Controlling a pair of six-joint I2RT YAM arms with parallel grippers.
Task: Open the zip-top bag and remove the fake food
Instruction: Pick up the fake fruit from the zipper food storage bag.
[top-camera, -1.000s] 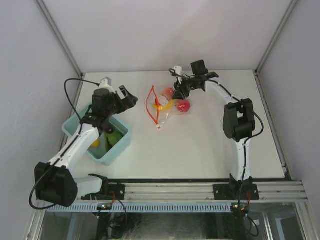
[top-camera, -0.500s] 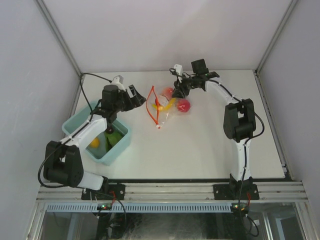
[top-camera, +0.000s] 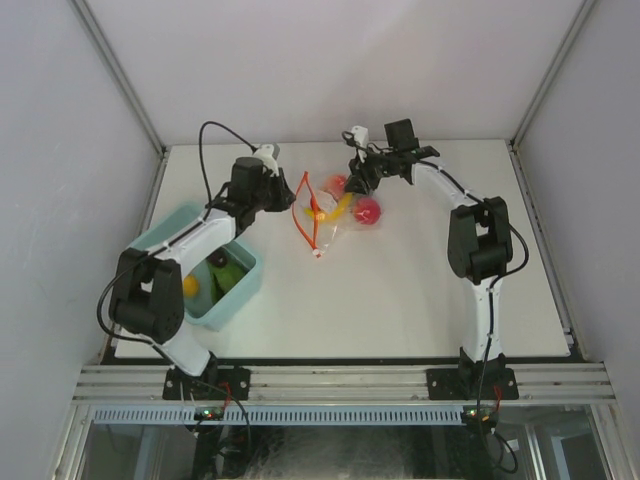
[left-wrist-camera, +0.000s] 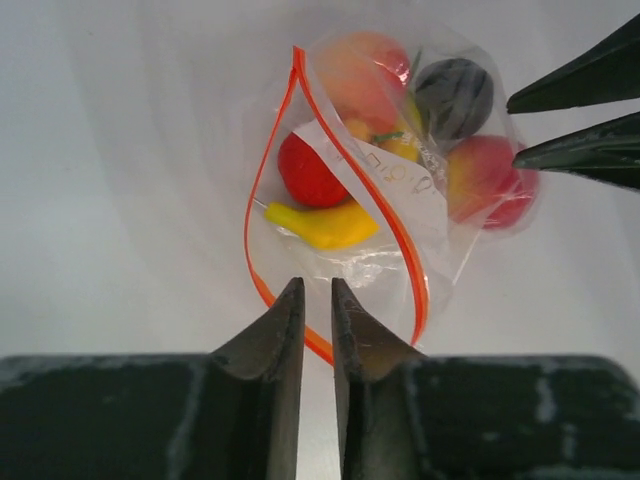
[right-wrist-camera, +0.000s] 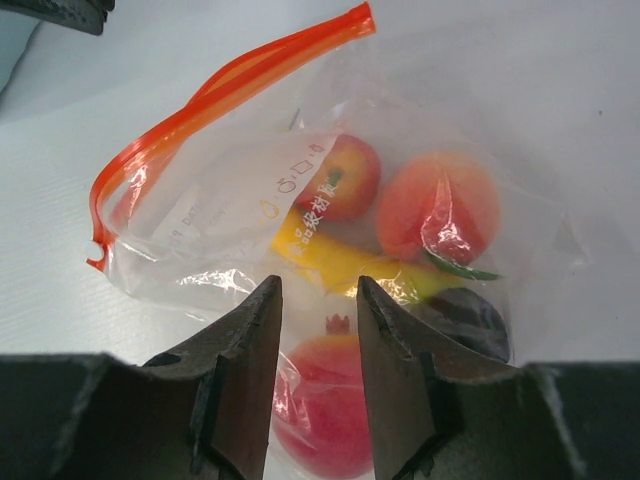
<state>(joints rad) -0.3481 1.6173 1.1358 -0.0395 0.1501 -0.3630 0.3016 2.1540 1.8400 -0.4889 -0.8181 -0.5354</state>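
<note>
Where the bag lies: clear crinkly plastic zip-top bag (top-camera: 335, 212) on the white table (top-camera: 400, 300), at the middle of the far edge, between the two arms.
Long axis: roughly parallel to the far edge; the open mouth, rimmed by the red-orange zip strip (right-wrist-camera: 230, 80), faces the left edge, and the closed bottom faces the right edge.
Contents: small plastic fake food (left-wrist-camera: 325, 225) inside: yellow banana, red and peach fruits, one dark piece.
Left arm: left gripper (left-wrist-camera: 315, 295) narrowed to a slit at the mouth's near lip; the strip crosses the slit; cannot tell whether it is nipped.
Right arm: right gripper (right-wrist-camera: 318, 290) partly apart, hovering above the bag; it does not clamp.
Nearer the mouth: left arm.
</note>
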